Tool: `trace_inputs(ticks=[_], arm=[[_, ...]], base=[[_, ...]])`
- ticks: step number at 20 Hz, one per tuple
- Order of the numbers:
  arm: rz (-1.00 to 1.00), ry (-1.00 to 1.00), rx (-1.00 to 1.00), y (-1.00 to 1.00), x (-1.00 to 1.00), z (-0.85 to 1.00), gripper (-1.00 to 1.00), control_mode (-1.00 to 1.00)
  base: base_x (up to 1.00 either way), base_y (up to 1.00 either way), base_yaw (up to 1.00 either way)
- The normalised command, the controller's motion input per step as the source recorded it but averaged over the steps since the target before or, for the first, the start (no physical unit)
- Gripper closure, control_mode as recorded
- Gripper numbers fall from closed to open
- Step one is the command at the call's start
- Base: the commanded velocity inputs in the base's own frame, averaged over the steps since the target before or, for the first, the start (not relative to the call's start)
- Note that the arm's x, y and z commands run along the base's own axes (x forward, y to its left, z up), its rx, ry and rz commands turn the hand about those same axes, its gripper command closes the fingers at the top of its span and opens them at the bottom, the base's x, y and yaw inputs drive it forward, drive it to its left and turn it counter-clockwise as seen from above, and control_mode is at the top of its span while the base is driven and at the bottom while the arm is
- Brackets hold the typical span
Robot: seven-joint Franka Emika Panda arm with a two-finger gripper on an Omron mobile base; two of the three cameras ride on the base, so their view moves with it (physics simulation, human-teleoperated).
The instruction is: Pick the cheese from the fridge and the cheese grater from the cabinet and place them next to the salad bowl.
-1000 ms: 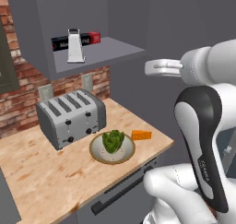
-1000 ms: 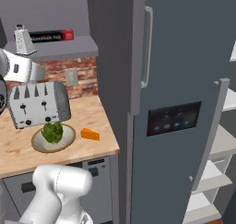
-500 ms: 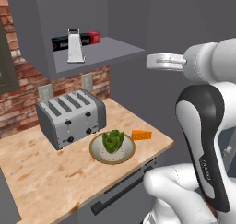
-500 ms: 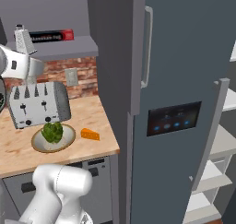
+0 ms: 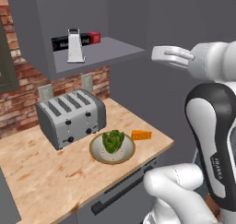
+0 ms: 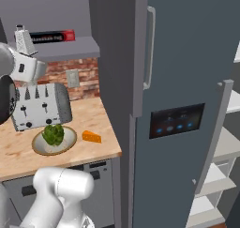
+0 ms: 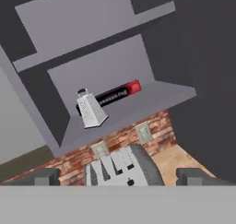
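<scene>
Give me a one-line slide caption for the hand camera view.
Open gripper faces the grey wall cabinet, where a silver tapered box grater stands before a long black-and-red box, above a silver toaster.

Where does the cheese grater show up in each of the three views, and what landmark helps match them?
Left base view: the cheese grater stands upright on the cabinet shelf, upper left.
Right base view: it stands at the far upper left, on the same shelf.
Hand view: left of centre, on the shelf, well ahead of the open gripper.
Shared landmark: the long black-and-red box lying right behind it.
</scene>
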Motion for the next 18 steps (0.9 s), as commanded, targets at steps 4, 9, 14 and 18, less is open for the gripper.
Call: trace_inputs(ticks=[4,9,14,18], arm=[[0.12,0.29,0.00,0.01,0.13,0.44,-1.00,-1.00],[0.12,0.37,-0.07,0.14,0.11,0.23,-1.00,-1.00],[0.06,-0.07,-0.08,0.11,0.00,-0.25,-1.00,-1.00],[0.04,-0.25,-0.01,0.15,0.00,-0.41,-1.00,-1.00]], base=[[0.00,0.00,0.00],[0.00,0.00,0.00],[0.00,0.00,0.00],[0.00,0.00,0.00]])
